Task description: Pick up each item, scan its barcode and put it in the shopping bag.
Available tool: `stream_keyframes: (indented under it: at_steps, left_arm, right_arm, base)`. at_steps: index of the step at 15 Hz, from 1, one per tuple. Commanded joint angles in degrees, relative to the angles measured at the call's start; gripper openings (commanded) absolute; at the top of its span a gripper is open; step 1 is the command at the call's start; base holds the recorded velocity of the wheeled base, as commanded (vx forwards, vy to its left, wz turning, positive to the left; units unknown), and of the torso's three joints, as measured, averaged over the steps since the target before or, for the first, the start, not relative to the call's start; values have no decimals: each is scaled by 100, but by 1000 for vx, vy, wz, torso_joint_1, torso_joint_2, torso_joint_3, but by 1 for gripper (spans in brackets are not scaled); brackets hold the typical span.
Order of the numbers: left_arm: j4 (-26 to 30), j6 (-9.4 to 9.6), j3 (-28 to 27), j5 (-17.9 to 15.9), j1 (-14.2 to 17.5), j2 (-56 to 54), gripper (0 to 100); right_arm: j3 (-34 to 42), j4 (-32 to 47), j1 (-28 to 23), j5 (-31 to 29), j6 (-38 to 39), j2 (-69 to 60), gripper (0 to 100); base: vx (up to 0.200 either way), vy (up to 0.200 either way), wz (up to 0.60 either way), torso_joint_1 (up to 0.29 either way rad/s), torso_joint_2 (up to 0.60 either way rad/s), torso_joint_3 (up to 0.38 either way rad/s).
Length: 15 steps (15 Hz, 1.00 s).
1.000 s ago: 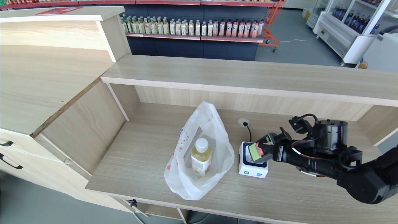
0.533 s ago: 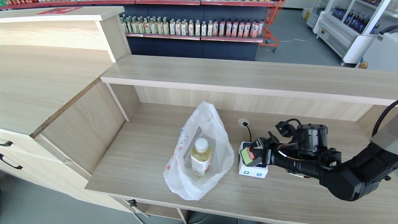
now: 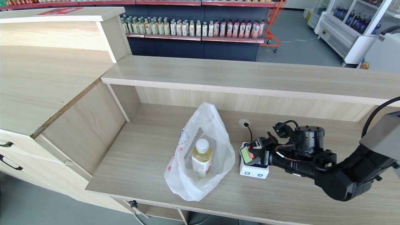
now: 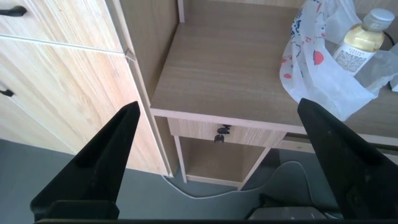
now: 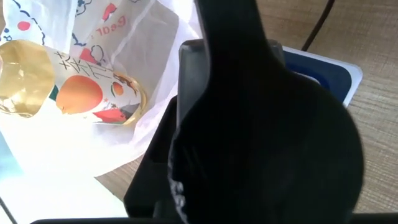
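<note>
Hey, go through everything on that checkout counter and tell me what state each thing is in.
White plastic shopping bag: open, standing on the wooden counter.
Capped bottle of yellow drink: upright inside the bag.
White and blue box scanner: cable plugged in.
Small green and red packet: gripped, over the scanner.
Right end effector: shut on the packet.
Left end effector: open, empty.

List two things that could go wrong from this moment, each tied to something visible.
1. The right pincer holds the small pack low over the scanner; it might bump it.
2. The shopping bag sags, with a bottle standing inside; the pack could catch the rim or tip the bottle.
</note>
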Motion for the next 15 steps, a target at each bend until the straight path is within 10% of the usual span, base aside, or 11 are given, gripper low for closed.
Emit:
stream_keyframes:
  at_steps: [1,15]
  left_arm:
    - [-1,-1,1,-4,0,-2,100]
    - [-1,-1,1,-4,0,-2,100]
  right_arm:
    - [-15,18,-4,15,8,-45,0]
    - [-50,800,189,32,228,-1311,0]
  base:
    - [0,0,0,0,0,0]
    - [0,43,0,0,0,1]
